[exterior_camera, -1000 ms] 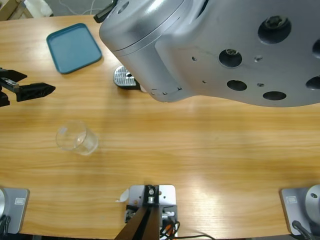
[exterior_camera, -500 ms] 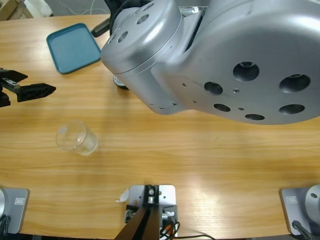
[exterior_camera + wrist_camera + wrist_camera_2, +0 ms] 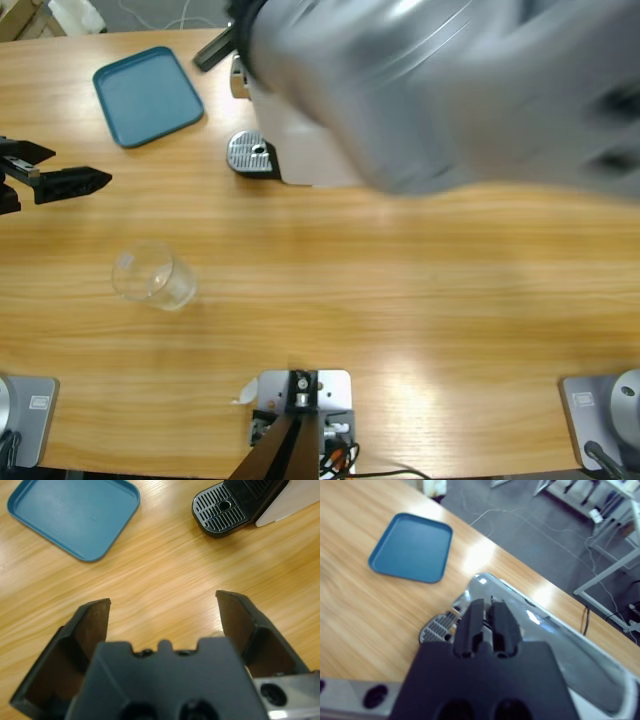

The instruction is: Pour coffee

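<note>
Grained wooden table [image 3: 400, 300], clear glass tumbler [image 3: 152, 277], matt teal plastic tray [image 3: 147, 94].

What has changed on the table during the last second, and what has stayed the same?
The big silver arm swung up and to the right, uncovering the coffee machine and its drip tray. The left tool, glass and blue tray did not move.

Blue trays: one [image 3: 148, 95], flat on the wood.
Clear glass cups: one [image 3: 153, 276], standing by itself.
Coffee machines: one [image 3: 540, 645], white and shiny.
Drip plates with holes: one [image 3: 250, 154], dark, at the foot of the machine.
Robot arms: two, one big and silver up top [image 3: 450, 90], one at the side edge.
Black grippers: two, the left gripper [image 3: 162, 611] and the right gripper [image 3: 487, 616].
Wooden tables: one [image 3: 400, 290].
</note>
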